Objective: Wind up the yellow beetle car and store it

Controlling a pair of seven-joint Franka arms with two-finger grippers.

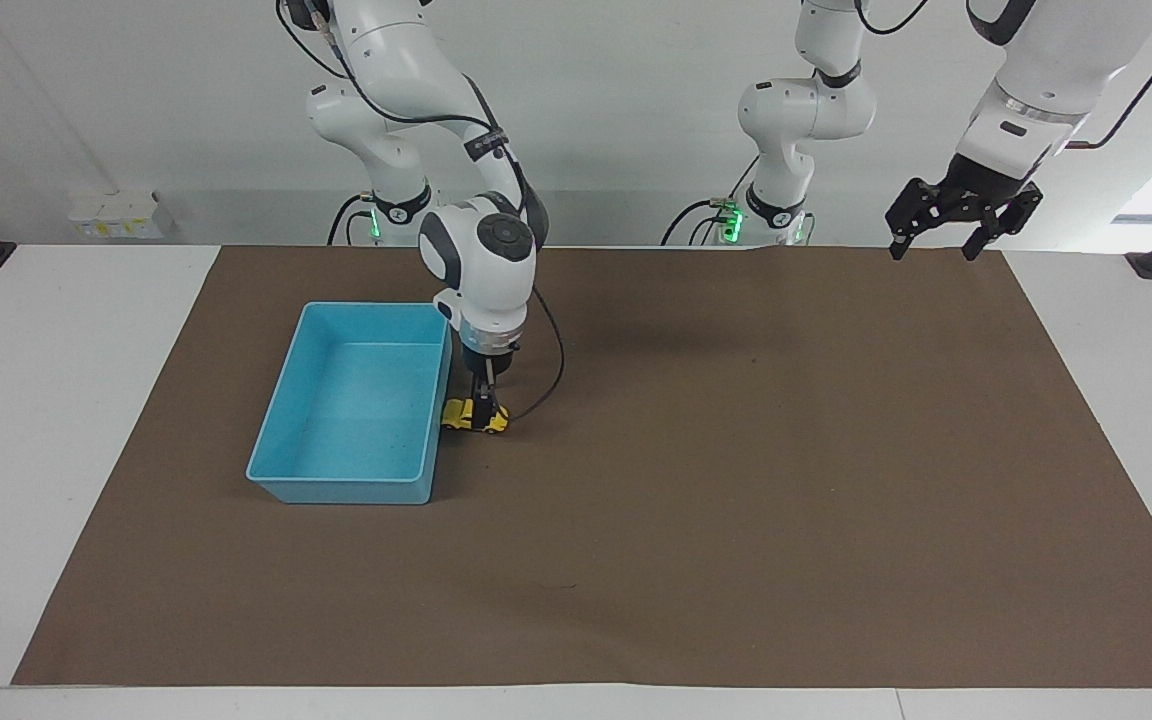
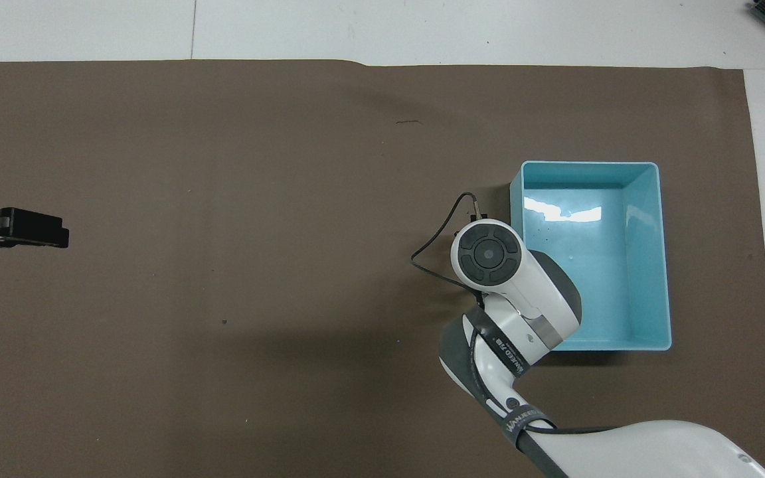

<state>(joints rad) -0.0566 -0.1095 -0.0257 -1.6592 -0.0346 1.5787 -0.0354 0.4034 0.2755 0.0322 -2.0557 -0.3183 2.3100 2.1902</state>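
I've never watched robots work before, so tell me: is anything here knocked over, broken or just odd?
Nothing stands out. The yellow beetle car sits upright on its wheels on the brown mat, right beside the empty blue bin. The right claw is down around the car, open. The left claw waits, open, in the air.

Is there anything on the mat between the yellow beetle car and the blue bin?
No. In the facing view the yellow beetle car sits right beside the blue bin, with no object between. The right end effector is down over the car.
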